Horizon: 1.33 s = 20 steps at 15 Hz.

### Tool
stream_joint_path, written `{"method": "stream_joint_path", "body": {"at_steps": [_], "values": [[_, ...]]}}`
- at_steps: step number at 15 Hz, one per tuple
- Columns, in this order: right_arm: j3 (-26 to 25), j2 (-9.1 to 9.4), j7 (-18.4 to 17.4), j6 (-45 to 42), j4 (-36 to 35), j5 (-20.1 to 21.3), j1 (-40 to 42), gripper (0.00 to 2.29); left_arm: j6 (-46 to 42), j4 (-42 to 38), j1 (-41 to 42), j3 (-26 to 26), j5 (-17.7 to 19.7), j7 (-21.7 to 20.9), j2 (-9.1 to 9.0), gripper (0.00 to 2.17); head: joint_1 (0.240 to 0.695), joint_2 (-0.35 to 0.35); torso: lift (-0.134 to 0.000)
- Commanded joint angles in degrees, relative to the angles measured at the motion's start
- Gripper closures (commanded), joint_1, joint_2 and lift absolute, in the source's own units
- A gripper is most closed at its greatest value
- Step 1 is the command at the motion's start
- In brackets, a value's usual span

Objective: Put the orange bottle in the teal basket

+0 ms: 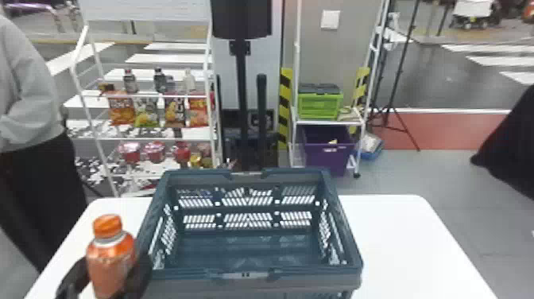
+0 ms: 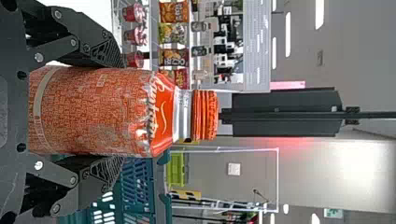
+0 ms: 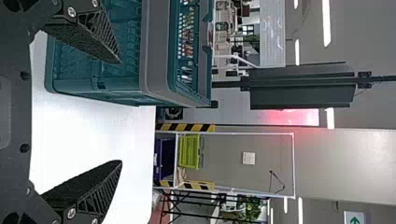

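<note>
The orange bottle (image 1: 110,260) is upright in the left gripper (image 1: 108,274), beside the near left part of the teal basket (image 1: 314,274) and outside it. The gripper grasps it around the body, one finger on each side. I cannot tell whether the bottle touches the tabletop (image 1: 401,242).

The basket is open at the top, with slotted walls, a grey band near the rim and a handle folded along the near and far edges. Its floor and inner walls are visible.

The bottle's cap (image 2: 205,115) is orange and ridged, closed over a pale neck band. Its wrap has white script at the shoulder and fine patterning lower down.

The right gripper (image 3: 120,112) is spread wide, holding nothing, with the basket just beyond one finger.

The tabletop is white with rounded corners. Behind it on the left, a white rack (image 1: 151,95) carries small bottles (image 1: 159,81), a row of snack bags (image 1: 121,111) and, lower, red tubs (image 1: 129,152). On the right, a white shelf (image 1: 329,122) holds a lime crate (image 1: 320,106) above a purple bin (image 1: 327,155). Black-and-yellow striping (image 1: 285,99) runs beside it. The floor (image 1: 429,179) there is grey.
</note>
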Motion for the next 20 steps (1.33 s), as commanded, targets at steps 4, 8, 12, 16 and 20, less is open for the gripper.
{"method": "stream_joint_path", "body": {"at_steps": [4, 8, 12, 16, 20], "values": [[0.1, 1.39, -0.1, 1.6, 0.3, 0.9, -0.4, 0.13, 19.3, 0.4, -14.5, -0.9, 0.1, -4.2, 6.98, 0.51, 0.499, 0.0, 0.0], [0.1, 2.53, -0.4, 2.0, 0.8, 1.9, -0.4, 0.13, 29.0, 8.8, -27.5, -5.7, 2.3, -10.2, 12.95, 0.51, 0.499, 0.0, 0.0], [-0.3, 3.59, -0.9, 2.0, 1.7, 2.4, 0.1, 0.13, 34.6, 22.4, -43.4, -16.0, 1.7, -20.2, 17.96, 0.51, 0.499, 0.0, 0.0], [-0.9, 4.55, -0.9, 1.6, 3.6, 2.4, 0.0, 0.13, 35.3, 39.8, -58.4, -28.2, 1.3, -27.0, 18.05, 0.51, 0.499, 0.0, 0.0], [-1.9, 5.17, -1.0, 0.9, 4.9, 2.3, -0.2, 0.13, 33.0, 62.6, -70.3, -35.4, -8.4, -35.5, 9.17, 0.52, 0.499, 0.0, 0.0]]}}
